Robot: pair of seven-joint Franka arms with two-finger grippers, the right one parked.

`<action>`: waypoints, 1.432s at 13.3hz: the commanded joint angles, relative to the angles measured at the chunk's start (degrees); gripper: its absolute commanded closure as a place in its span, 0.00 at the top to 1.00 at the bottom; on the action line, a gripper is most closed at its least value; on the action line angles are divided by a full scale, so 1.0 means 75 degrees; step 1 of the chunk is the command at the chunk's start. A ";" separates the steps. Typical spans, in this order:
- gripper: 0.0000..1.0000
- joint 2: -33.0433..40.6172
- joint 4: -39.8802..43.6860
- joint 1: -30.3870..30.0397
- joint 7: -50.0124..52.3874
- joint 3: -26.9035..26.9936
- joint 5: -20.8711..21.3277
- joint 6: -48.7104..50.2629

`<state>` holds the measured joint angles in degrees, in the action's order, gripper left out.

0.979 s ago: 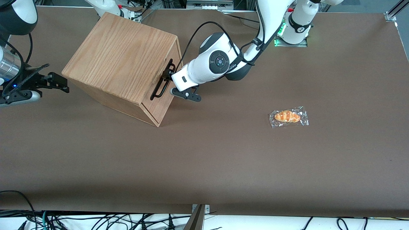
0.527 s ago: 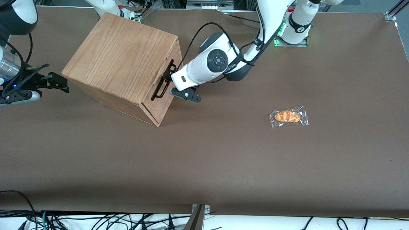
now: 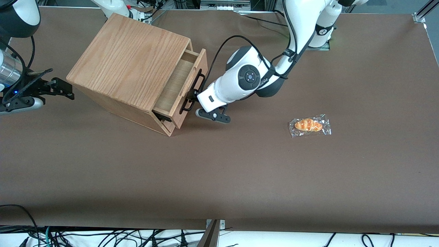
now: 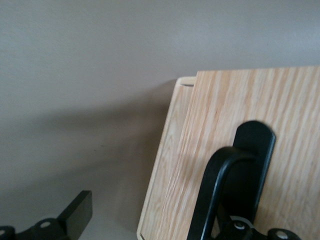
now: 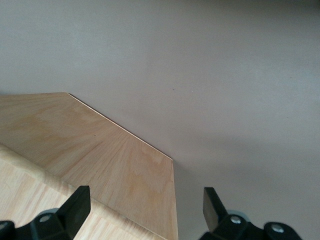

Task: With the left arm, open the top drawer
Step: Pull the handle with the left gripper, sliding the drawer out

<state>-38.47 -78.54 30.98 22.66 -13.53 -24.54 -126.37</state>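
1. I see the light oak-coloured wooden top drawer (image 3: 180, 85) partly out of the light oak wooden cabinet box (image 3: 130, 65), its plain wood tray floor exposed between the cabinet's edge and the drawer's front panel.
2. The long thin black metal bar handle (image 3: 192, 92) runs across that front panel; in the left wrist view the handle (image 4: 215, 195) curves up into its black mounting plate on the pale wood front.
3. My glossy white left arm (image 3: 247, 77) with dark grey joints reaches down in front of the drawer, and its small black end effector (image 3: 193, 97) sits right at the handle.
4. The end effector is open, not pinching the bar but merely hooked on it.
5. The cabinet stands angled on the brown worktop (image 3: 219, 171), toward the parked arm's end.
6. A clear plastic-wrapped golden-brown bread roll (image 3: 309, 125) lies on the worktop well apart from the cabinet, toward the working arm's end and nearer the front camera than the drawer.
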 commanded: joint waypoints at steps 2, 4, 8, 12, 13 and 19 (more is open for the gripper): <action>1.00 -0.0015 0.0136 -0.0403 -0.0266 -0.0012 0.0236 0.0408; 1.00 -0.0015 0.0160 -0.0590 -0.0419 -0.0012 0.0225 0.0629; 1.00 -0.0003 0.0171 -0.0802 -0.0431 -0.0012 0.0236 0.0666; 1.00 0.0020 0.0183 -0.0884 -0.0419 -0.0024 0.0225 0.0689; 1.00 0.0044 0.0195 -0.0907 -0.0419 -0.0024 0.0213 0.0817; 1.00 0.0312 0.0886 -0.1306 -0.0069 -0.0106 -0.0455 0.2154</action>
<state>-37.62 -72.80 21.70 20.44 -14.09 -26.53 -112.05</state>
